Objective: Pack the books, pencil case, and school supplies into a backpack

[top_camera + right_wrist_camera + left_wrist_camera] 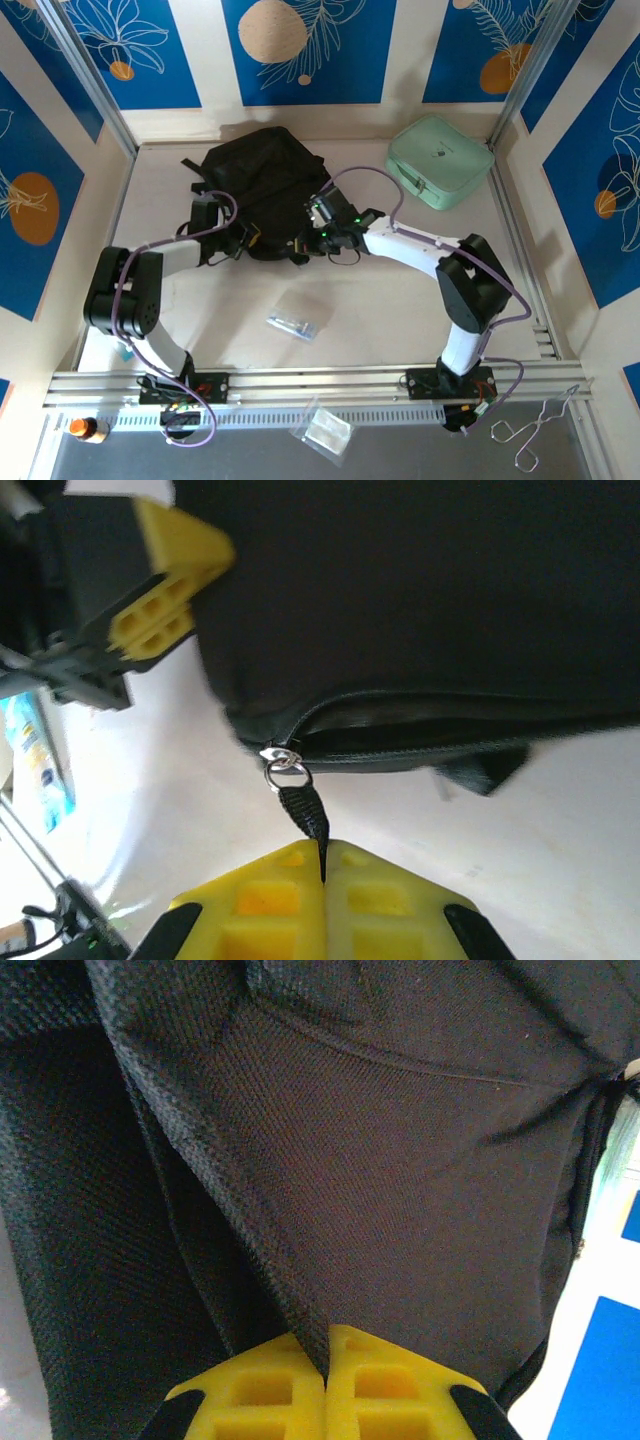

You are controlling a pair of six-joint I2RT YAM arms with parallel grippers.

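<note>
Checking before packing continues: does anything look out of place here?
A small clear plastic bag lies on the grey ledge behind the arm bases, off the table. It looks stray. The pencil case lies flat on the table and the backpack shows no damage.

White arms [405, 240] — purple cables [365, 170], yellow fingers [270, 900].

Legible text: none that I could read. Mint-green case [440, 160], lid: one small dark mark, which was too small for me to make out. Blue item [35, 760], right wrist view: pale printing, blurred, unreadable.
</note>
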